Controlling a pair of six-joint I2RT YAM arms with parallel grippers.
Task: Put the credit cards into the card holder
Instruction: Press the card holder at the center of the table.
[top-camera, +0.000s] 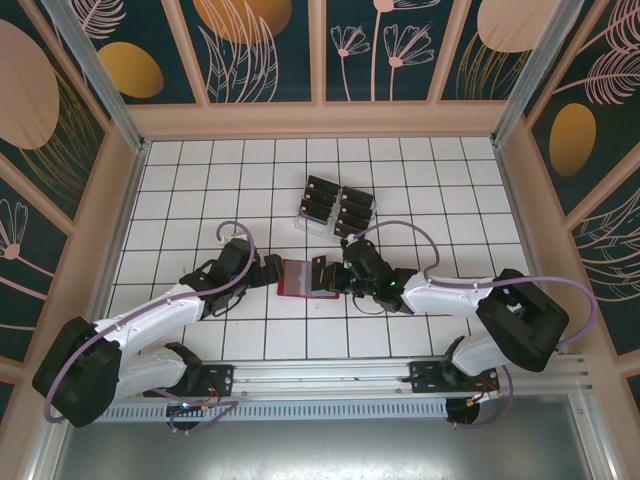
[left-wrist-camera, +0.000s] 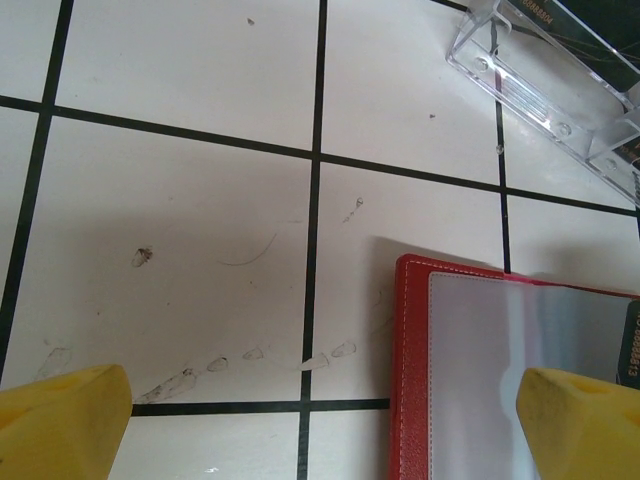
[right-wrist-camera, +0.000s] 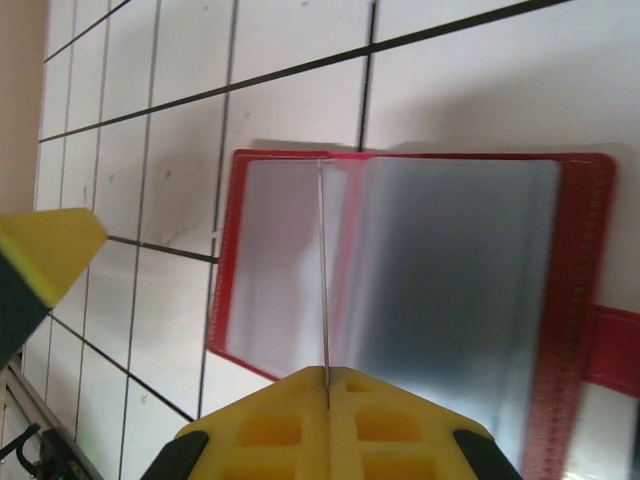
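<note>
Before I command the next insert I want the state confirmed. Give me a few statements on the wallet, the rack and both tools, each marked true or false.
1. The wallet lies open. True.
2. The left tool is shut. False: its fingers stand wide apart, one tip over the wallet's edge.
3. The clear rack is empty. False: black cards sit in it.
4. The right tool is closed on a thin card, seen edge-on over the open wallet. True.
</note>
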